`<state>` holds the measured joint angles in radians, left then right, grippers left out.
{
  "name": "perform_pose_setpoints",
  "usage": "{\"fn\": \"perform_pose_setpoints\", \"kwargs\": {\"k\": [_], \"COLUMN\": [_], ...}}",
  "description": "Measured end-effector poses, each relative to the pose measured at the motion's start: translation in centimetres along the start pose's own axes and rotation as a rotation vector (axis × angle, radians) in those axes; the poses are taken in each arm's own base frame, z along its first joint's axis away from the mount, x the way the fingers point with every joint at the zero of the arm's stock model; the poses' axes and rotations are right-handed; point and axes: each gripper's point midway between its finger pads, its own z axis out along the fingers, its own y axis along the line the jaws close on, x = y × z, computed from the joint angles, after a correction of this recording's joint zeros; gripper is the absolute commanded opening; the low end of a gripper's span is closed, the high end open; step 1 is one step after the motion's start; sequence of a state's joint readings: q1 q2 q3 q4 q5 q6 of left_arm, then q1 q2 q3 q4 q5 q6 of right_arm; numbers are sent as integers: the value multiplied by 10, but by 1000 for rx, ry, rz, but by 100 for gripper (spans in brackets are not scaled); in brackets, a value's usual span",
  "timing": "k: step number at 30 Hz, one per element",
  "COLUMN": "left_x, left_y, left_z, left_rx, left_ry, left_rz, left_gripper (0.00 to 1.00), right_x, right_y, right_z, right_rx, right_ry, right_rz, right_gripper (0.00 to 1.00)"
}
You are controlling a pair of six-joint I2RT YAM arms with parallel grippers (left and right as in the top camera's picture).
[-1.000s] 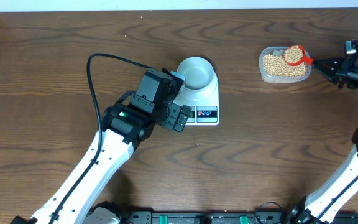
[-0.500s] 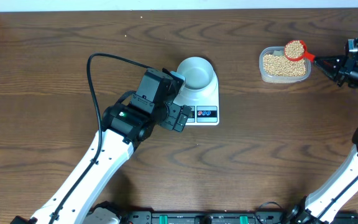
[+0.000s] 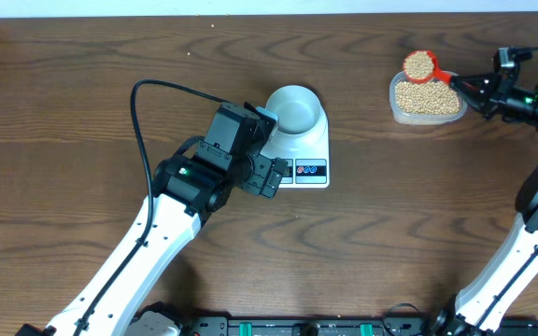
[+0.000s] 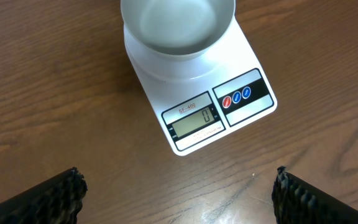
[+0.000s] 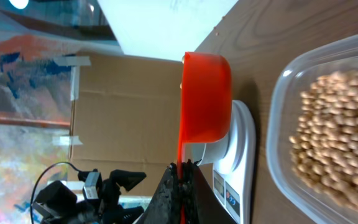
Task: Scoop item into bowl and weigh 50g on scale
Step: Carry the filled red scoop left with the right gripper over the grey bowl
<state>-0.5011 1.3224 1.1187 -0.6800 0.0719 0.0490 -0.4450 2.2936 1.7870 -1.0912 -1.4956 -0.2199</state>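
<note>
The white bowl (image 3: 295, 108) stands empty on the white scale (image 3: 306, 149); both show in the left wrist view, the bowl (image 4: 178, 28) above the scale's display (image 4: 194, 121), which reads 0. My left gripper (image 3: 271, 175) is open beside the scale's front left, its fingertips (image 4: 178, 193) wide apart over bare table. My right gripper (image 3: 470, 87) is shut on the handle of a red scoop (image 3: 420, 65) heaped with beans, held over the left end of the clear container (image 3: 426, 98) of beans. In the right wrist view the scoop (image 5: 207, 96) is seen from the side, the beans (image 5: 334, 146) to the right.
The left arm (image 3: 157, 233) lies across the table's front left with a black cable (image 3: 148, 103) looping behind it. The table's far edge runs just behind the container.
My right gripper has lifted the loaded scoop out of the beans and moved it left and toward the far edge. The left arm has not moved.
</note>
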Motion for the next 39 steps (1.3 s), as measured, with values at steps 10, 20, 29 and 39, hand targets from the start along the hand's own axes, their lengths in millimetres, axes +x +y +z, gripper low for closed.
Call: {"fn": "perform_pose_setpoints", "kwargs": {"k": [10,20,29,39], "left_x": [0,0,0,0], "left_y": [0,0,0,0], "left_z": [0,0,0,0], "left_rx": [0,0,0,0], "left_ry": [0,0,0,0], "left_rz": [0,0,0,0], "left_gripper": [98,98,98,98], "right_x": [19,48,82,112], "right_y": [10,20,30,34], "right_z": [44,96,140,173], "right_rx": [-34,-59,-81,-81], "right_ry": [98,225,342,440], "right_rz": [-5,-7,-11,-45], "right_gripper": [1,1,1,1]}}
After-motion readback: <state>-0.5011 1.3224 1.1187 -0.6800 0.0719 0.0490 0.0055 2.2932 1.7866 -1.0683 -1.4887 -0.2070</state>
